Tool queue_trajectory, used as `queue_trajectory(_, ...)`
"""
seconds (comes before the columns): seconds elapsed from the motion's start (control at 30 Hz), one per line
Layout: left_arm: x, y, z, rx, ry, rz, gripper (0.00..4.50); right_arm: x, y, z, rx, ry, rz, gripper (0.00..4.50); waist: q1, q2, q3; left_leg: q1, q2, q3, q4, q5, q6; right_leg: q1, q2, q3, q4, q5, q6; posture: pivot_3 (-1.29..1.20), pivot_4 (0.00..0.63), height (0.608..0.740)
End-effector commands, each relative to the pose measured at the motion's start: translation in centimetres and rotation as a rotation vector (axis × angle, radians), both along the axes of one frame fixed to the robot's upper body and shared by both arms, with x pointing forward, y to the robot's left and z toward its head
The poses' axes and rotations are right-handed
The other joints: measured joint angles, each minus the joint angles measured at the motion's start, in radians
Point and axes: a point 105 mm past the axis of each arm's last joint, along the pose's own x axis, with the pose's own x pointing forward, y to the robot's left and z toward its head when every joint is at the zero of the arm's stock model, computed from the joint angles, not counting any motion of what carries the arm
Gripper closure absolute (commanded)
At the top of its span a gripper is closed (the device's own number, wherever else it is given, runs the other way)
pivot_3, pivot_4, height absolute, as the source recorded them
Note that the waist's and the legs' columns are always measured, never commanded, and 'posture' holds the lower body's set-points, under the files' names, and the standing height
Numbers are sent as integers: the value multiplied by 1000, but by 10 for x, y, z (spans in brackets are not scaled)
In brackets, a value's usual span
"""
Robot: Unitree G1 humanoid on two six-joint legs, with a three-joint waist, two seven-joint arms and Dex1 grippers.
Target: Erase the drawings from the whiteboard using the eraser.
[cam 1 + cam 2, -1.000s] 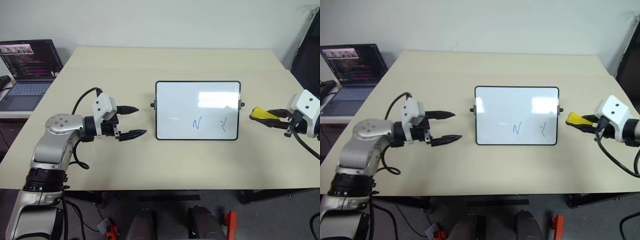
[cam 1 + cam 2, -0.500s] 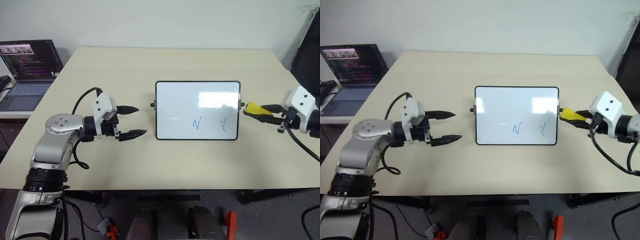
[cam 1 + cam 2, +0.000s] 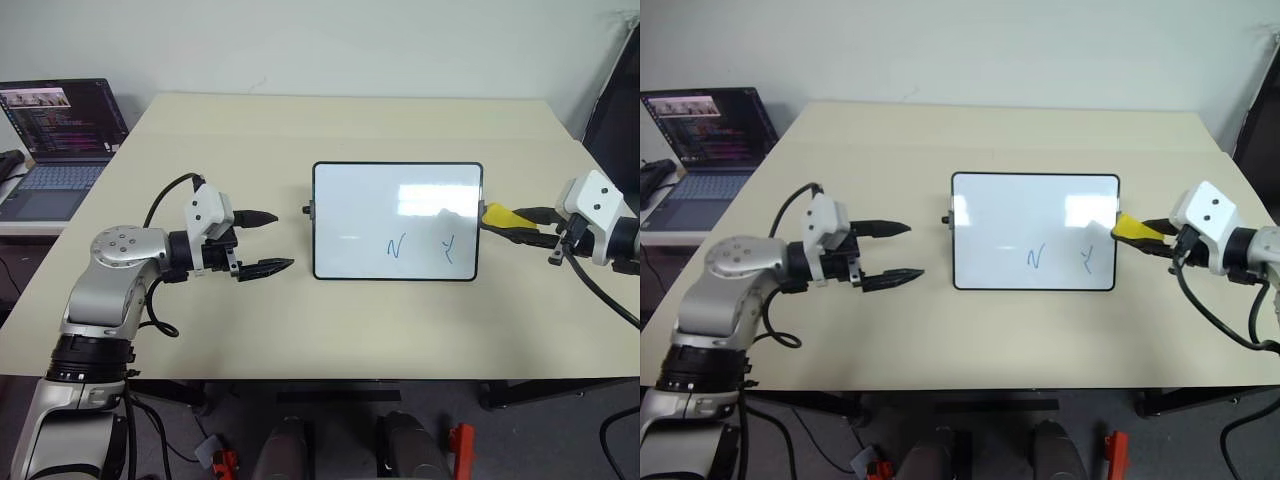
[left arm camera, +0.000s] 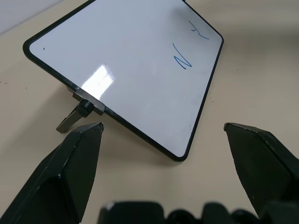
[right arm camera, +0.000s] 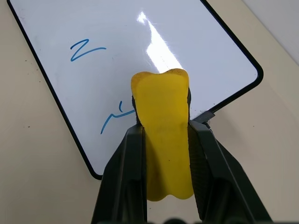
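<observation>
while the whiteboard (image 3: 397, 220) sits propped at a tilt near the middle of the beige table (image 3: 350, 320), the right gripper (image 3: 1132, 230) comes in from about three o'clock of it, its two black fingers (image 5: 122, 172) pinched tight on the eraser (image 3: 1128, 228), a yellow block squeezed to a waist where they bite. the eraser's front end pokes out past the fingertips and sits over the board's right edge, beside the small black side knob there; whether it touches the glossy surface i cannot tell.

two of the drawings are left on the board, both thin blue strokes in its nearer half: an n-like scribble (image 3: 395, 246) around six o'clock from the board's centre, and a y-like one (image 3: 449, 247) off toward four or five o'clock, close to the right rim and just short of the eraser's tip. a pale patch of glare sits higher up, toward one o'clock.

over at nine o'clock of the board, the left gripper (image 3: 263, 241) hovers above the table with its fingers spread well apart and nothing between them, pointing at the board's left edge and its knob, near but not touching.

a laptop (image 3: 58, 140) with a lit screen stands on a lower surface off the table's far left corner.
</observation>
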Motion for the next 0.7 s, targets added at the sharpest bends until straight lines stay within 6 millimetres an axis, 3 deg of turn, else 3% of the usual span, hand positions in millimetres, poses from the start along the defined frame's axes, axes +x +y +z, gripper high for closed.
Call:
queue_trajectory(0.03, -1, -3, 12, 8, -45, -22, 0, -3, 6, 21, -13, -62, 31, 3649, 0, 0, 0, 0, 0, 0, 0, 0, 0, 0, 0, 0, 0, 0, 0, 0, 150, 740)
queue_trajectory(0.13, -1, -4, 12, 8, -44, -25, 0, -3, 14, 23, 9, -74, 55, 3649, 0, 0, 0, 0, 0, 0, 0, 0, 0, 0, 0, 0, 0, 0, 0, 0, 150, 740)
queue_trajectory(0.37, -1, -8, 8, 2, -33, -36, 0, 9, 78, -6, 119, -115, 163, 3649, -6, 0, 0, 2, 0, 0, 0, 0, 0, 1, 0, 0, 2, 0, 0, 0, 150, 740)
queue_trajectory(0.7, 1, -9, 8, 7, -29, -45, 0, 38, 100, -31, 114, -172, 120, 3649, 0, 0, 0, 2, 0, 0, 0, 0, 0, 1, 0, 0, 2, 0, 0, 0, 150, 740)
